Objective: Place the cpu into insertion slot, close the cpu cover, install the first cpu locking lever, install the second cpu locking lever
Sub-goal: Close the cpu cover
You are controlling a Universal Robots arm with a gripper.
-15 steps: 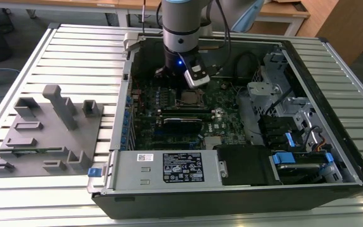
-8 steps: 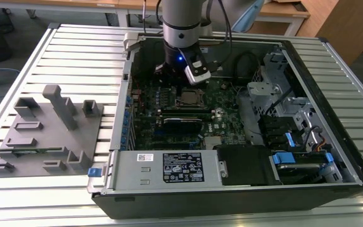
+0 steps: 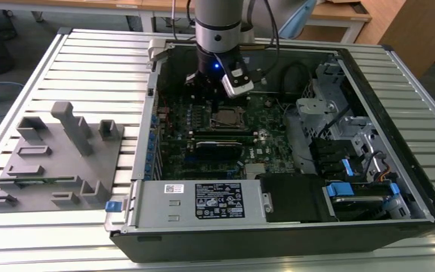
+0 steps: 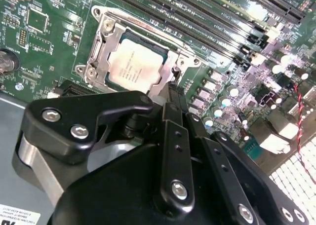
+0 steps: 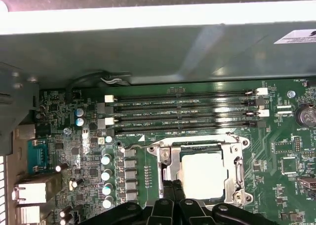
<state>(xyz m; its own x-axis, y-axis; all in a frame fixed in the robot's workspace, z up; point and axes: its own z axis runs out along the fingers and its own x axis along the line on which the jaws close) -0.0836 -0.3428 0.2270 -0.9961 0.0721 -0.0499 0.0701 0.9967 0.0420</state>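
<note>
Down in the insertion slot (image 4: 92, 72), the cpu (image 4: 134, 67) lies flat, its pale metal top showing through the window of the cpu cover (image 5: 197, 150). The cover looks folded down over it. In the exterior view this socket sits toward the far part of the green circuit board (image 5: 276, 166), beyond the long memory slots (image 5: 182, 111) in the first wrist view.

The gripper (image 5: 172, 186) hangs right at one edge of the socket, its two slim black fingertips pressed close together and pointing down beside the cover's frame. A thin metal bar (image 5: 165, 162) runs along that edge and is probably one of the locking levers. I cannot tell whether the tips are pinching it or merely resting against it.

With chip and cover in place, the work seems to stand at the lever stage. To do it well, the tips should bear on the bar alone, never on the chip or the board's small parts nearby. The push should be slow and even, so the springy wire does not snap free. The cover must lie flat before any lever is forced under its hook.

Around the board stands the open computer case (image 3: 399, 136), with the power supply box (image 3: 202, 201) at its near side. A grey parts holder (image 3: 51, 164) rests on the slatted table (image 3: 89, 62) toward the exterior view's left, well apart from the case.
</note>
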